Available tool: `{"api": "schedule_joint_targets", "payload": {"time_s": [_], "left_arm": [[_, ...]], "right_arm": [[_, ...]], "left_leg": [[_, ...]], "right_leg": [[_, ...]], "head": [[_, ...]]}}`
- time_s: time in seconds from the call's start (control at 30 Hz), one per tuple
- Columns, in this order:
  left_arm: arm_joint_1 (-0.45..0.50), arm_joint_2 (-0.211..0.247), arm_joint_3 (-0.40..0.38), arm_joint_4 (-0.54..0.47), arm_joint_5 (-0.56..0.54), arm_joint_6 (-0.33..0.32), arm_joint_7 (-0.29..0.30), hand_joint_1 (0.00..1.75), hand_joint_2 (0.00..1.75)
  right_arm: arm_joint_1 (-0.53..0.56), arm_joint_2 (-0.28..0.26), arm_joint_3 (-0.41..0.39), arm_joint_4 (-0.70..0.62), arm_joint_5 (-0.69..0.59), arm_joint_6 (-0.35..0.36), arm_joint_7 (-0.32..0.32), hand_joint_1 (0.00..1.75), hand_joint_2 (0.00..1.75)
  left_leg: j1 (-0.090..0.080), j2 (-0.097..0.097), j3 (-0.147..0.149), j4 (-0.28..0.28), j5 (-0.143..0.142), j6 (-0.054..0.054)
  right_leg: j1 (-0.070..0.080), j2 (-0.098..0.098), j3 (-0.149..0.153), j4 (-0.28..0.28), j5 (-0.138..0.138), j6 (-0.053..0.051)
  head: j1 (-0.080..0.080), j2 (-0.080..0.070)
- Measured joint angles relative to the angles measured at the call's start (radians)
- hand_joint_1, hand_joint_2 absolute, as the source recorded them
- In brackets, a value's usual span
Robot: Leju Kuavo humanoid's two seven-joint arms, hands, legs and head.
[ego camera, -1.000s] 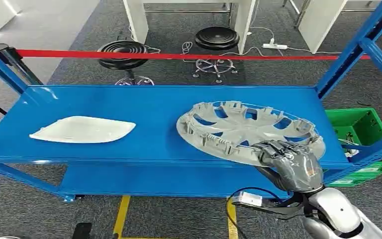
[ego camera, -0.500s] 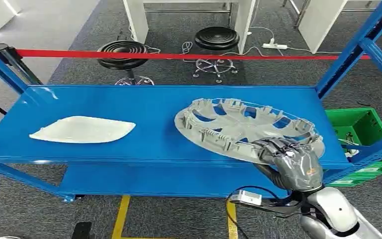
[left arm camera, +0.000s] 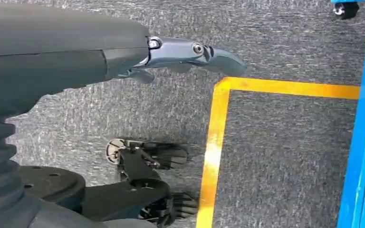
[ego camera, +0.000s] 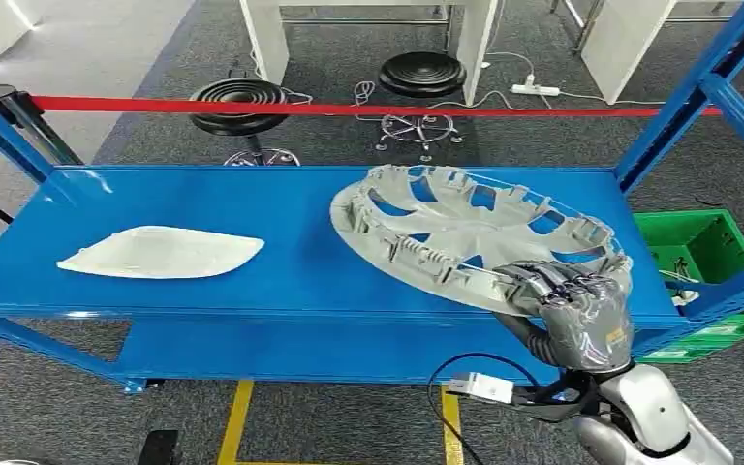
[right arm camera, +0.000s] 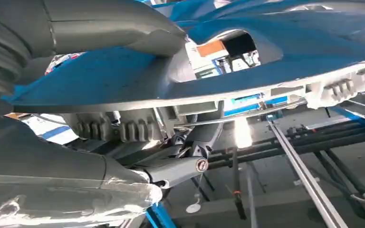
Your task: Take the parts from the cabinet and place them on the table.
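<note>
A grey plastic wheel cover (ego camera: pixel 465 237) lies inside-up over the right half of the blue cabinet shelf (ego camera: pixel 300 262), tilted with its far edge raised. My right hand (ego camera: pixel 573 302) grips its near right rim. In the right wrist view the thumb and fingers (right arm camera: pixel 180 171) clamp the cover's rim (right arm camera: pixel 247 90) from both sides. A white curved panel (ego camera: pixel 160 252) lies flat on the shelf's left half. In the left wrist view my left hand (left arm camera: pixel 190 52) hangs over the grey carpet with its fingers stretched out and nothing in it.
Blue uprights (ego camera: pixel 683 97) frame the shelf at the right, and a green crate (ego camera: pixel 707 252) sits beyond them. A red barrier tape (ego camera: pixel 349 108) and two black stools (ego camera: pixel 242 102) stand behind the cabinet. Yellow floor tape (left arm camera: pixel 214 147) runs beside the shelf base.
My right hand has lifted the wheel cover: its far edge has risen and the whole cover has tipped up off the shelf. The white panel has not moved.
</note>
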Motion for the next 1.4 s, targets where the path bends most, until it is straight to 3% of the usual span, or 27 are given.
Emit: {"api": "schedule_joint_targets", "payload": {"time_s": [0.5,0.63,0.8,0.97,1.03,1.07,1.1,1.17,1.2,1.23,1.27,1.33,1.37,1.4], "left_arm": [[-0.002,0.003,0.008,0.000,-0.012,0.040,-0.006,0.00,1.75],[-0.008,0.004,0.018,0.000,-0.011,0.087,0.016,0.00,1.75],[-0.012,0.005,0.026,0.000,-0.010,0.092,0.015,0.00,1.75],[-0.009,0.012,0.032,0.000,-0.012,0.107,0.020,0.00,1.75],[-0.007,0.014,0.034,0.000,-0.012,0.109,0.020,0.00,1.75],[-0.006,0.015,0.035,0.000,-0.012,0.109,0.021,0.00,1.75],[-0.006,0.016,0.039,0.000,-0.011,0.111,0.021,0.00,1.75],[-0.004,0.016,0.042,0.000,-0.011,0.110,0.020,0.00,1.75],[-0.002,0.016,0.043,0.000,-0.011,0.110,0.020,0.00,1.75],[0.000,0.016,0.044,0.000,-0.011,0.110,0.020,0.00,1.75],[0.001,0.016,0.046,0.000,-0.011,0.110,0.020,0.00,1.75],[0.000,0.015,0.048,0.000,-0.011,0.110,0.018,0.00,1.75],[0.000,0.015,0.048,0.000,-0.011,0.109,0.018,0.00,1.75],[-0.001,0.020,0.049,0.000,-0.011,0.109,0.017,0.00,1.75]], "right_arm": [[0.000,0.006,0.001,-0.005,-0.032,-0.011,-0.021,1.75,1.75],[-0.004,0.011,0.002,-0.006,-0.125,0.003,-0.048,1.75,1.75],[-0.024,0.016,0.002,-0.006,-0.194,0.031,-0.069,1.75,1.75],[-0.026,0.024,-0.008,-0.006,-0.204,0.027,-0.095,1.75,1.75],[-0.025,0.024,-0.013,-0.011,-0.205,0.026,-0.097,1.75,1.75],[-0.023,0.024,-0.016,-0.013,-0.205,0.025,-0.098,1.75,1.75],[-0.025,0.024,-0.018,-0.014,-0.205,0.024,-0.100,1.75,1.75],[-0.022,0.027,-0.017,-0.014,-0.205,0.023,-0.105,1.75,1.75],[-0.020,0.027,-0.017,-0.014,-0.205,0.023,-0.107,1.75,1.75],[-0.017,0.027,-0.017,-0.014,-0.205,0.023,-0.107,1.75,1.75],[-0.017,0.027,-0.017,-0.014,-0.205,0.023,-0.108,1.75,1.75],[-0.017,0.027,-0.018,-0.014,-0.203,0.023,-0.110,1.75,1.75],[-0.019,0.027,-0.018,-0.015,-0.201,0.022,-0.113,1.75,1.75],[-0.021,0.029,-0.016,-0.015,-0.196,0.021,-0.119,1.75,1.75]], "left_leg": [[0.000,0.000,0.000,0.000,0.000,0.000],[-0.001,0.000,-0.001,0.001,0.000,0.000],[-0.003,0.000,-0.003,0.006,-0.001,0.002],[-0.006,0.000,-0.009,0.013,-0.003,0.013],[0.001,0.001,-0.002,-0.003,0.010,0.024],[0.004,0.003,-0.001,-0.005,0.020,0.027],[0.006,0.003,-0.003,-0.005,0.022,0.029],[0.006,0.003,-0.006,-0.005,0.022,0.029],[0.006,0.004,-0.007,-0.004,0.022,0.029],[0.007,0.003,-0.008,-0.003,0.022,0.029],[0.008,0.003,-0.008,-0.001,0.022,0.029],[0.014,0.002,-0.009,0.007,0.017,0.021],[0.016,0.001,-0.011,0.016,0.011,0.012],[0.010,-0.001,-0.021,0.021,0.011,0.005]], "right_leg": [[0.000,0.000,0.000,0.000,0.000,0.000],[-0.002,0.000,0.000,0.000,0.000,0.000],[-0.005,0.000,0.000,0.000,0.002,0.003],[-0.008,0.000,0.000,-0.003,0.006,0.013],[-0.005,0.000,-0.001,-0.007,0.007,0.021],[-0.005,0.000,-0.012,0.008,-0.014,0.022],[-0.005,0.000,-0.030,0.061,-0.056,0.023],[-0.006,0.000,-0.092,0.222,-0.137,0.026],[-0.006,0.000,-0.118,0.291,-0.162,0.028],[-0.007,-0.001,-0.122,0.309,-0.157,0.029],[-0.008,-0.001,-0.100,0.277,-0.130,0.030],[-0.010,-0.002,-0.009,0.113,-0.048,0.034],[-0.010,-0.003,0.032,0.033,-0.046,0.038],[-0.005,-0.001,0.055,0.028,-0.056,0.036]], "head": [[0.000,0.000],[0.000,0.000],[0.000,0.000],[0.000,0.000],[0.000,0.000],[0.002,0.000],[0.003,0.000],[0.002,0.000],[0.003,0.000],[0.002,0.000],[0.002,0.000],[0.002,0.000],[0.003,0.000],[0.008,0.000]]}}
